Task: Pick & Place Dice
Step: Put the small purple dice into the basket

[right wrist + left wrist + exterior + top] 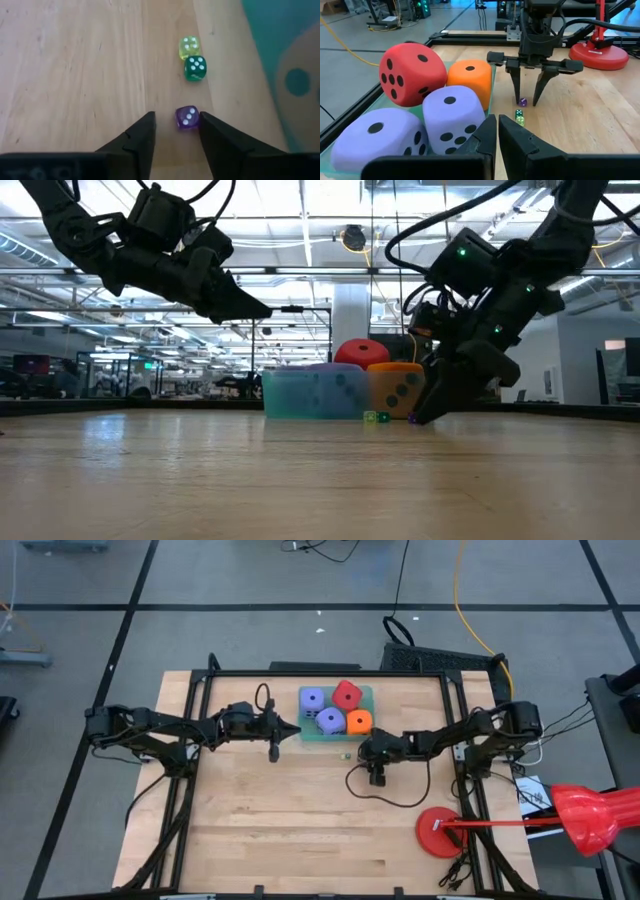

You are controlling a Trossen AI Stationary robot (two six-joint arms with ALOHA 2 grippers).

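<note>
A green tray (304, 734) at the table's far middle holds four big soft dice: red (410, 72), orange (470, 80) and two purple-blue (452, 117) (375, 140); the red one leans on the others. Three tiny clear dice lie on the wood beside the tray: purple (187, 118), green (195, 68) and yellow (189, 46). My right gripper (177, 115) (526, 103) is open and points down, its fingers on either side of the purple one. My left gripper (497, 127) (298, 730) is shut and hovers at the tray's left side, above the table. My right gripper comes from above with its fingertips down at the table, one on each side of the tiny purple die (523, 102). The die rests on the wood close against one finger (212, 132). Whether that finger touches it, I cannot tell.
A black cable (385, 795) loops above the wood near the right arm. A red round base (440, 833) stands at the table's near right corner, with a red object (590, 815) beyond the edge. Black frame rails (190, 770) run along both sides. Bare wood lies toward the near edge.
</note>
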